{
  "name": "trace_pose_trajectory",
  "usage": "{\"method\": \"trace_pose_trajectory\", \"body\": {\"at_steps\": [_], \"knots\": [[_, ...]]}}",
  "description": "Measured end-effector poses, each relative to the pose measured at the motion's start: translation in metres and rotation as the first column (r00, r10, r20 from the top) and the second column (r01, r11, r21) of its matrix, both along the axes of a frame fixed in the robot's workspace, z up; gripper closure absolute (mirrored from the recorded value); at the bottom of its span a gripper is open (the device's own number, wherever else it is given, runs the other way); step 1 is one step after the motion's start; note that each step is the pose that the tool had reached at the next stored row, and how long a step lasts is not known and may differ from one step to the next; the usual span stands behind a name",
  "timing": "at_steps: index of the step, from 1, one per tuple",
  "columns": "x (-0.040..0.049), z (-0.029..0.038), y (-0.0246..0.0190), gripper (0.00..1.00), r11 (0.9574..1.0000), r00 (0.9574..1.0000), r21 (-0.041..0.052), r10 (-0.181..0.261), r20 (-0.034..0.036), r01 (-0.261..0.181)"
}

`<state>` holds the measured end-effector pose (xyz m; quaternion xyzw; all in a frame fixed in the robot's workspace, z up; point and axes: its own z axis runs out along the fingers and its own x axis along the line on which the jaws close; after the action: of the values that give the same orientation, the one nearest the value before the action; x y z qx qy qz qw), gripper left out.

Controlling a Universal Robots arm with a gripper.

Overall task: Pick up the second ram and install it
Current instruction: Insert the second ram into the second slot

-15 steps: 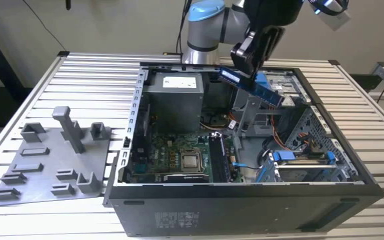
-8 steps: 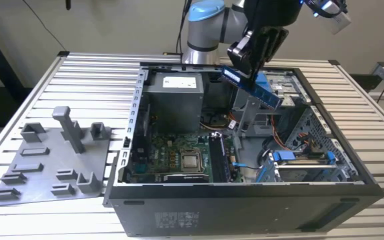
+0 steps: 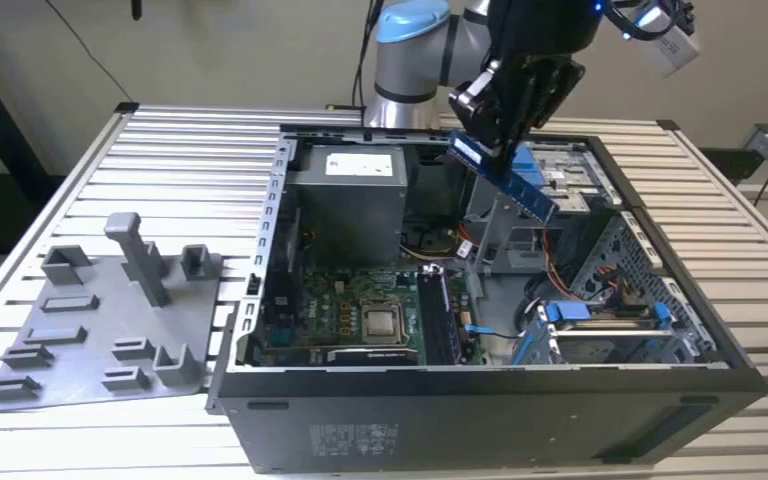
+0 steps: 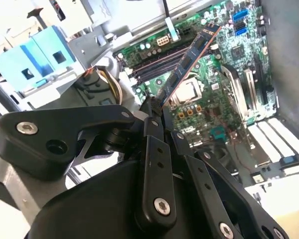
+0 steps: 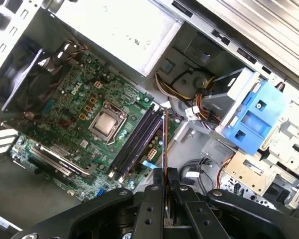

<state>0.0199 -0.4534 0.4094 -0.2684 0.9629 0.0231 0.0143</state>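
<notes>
Slatted metal table (image 3: 171,140) underneath, pale and broad. On it, toward the exterior view's right, open computer case (image 3: 491,420); toward the exterior view's left, grey fixture plate (image 3: 91,330) with posts and slots, well apart from the work.

Inside the case: power supply (image 3: 357,195) at the back, green motherboard (image 3: 337,300) on the floor, blue drive caddy (image 5: 254,119) off to one side, loose cabling (image 5: 197,102) between. On the board, processor (image 5: 108,124) and, just beside it, a bank of dark memory slots (image 5: 137,142); filled or free, cannot tell.

Above the case, gripper (image 3: 488,148), closed narrow near the middle of the second ram (image 3: 511,180). Stick tilted, one end down toward the board, touching nothing, near the slots in both wrist views.

By judgement: pick-up done, carry and alignment in hand, install not yet done. For seating, by the look of it: level the stick, bring its lower edge square over a free slot, then press straight down. Risk, if left tilted: snagging the cabling or missing the slot.
</notes>
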Motion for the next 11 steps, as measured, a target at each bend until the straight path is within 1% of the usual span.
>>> {"method": "trace_pose_trajectory", "body": {"at_steps": [3,6,9,11], "knots": [[0.0,-0.0004,0.0,0.86,0.9987,0.9987,0.0,-0.051,-0.0004,0.051],[0.0,-0.0008,0.0,0.86,0.9947,0.9947,0.0,-0.102,-0.0006,0.102],[0.0,-0.001,0.0,0.86,0.9881,0.9881,-0.0001,-0.154,-0.0009,0.154],[0.0,-0.0012,0.0,0.86,0.9821,0.9821,-0.0001,-0.188,-0.0012,0.188]]}}
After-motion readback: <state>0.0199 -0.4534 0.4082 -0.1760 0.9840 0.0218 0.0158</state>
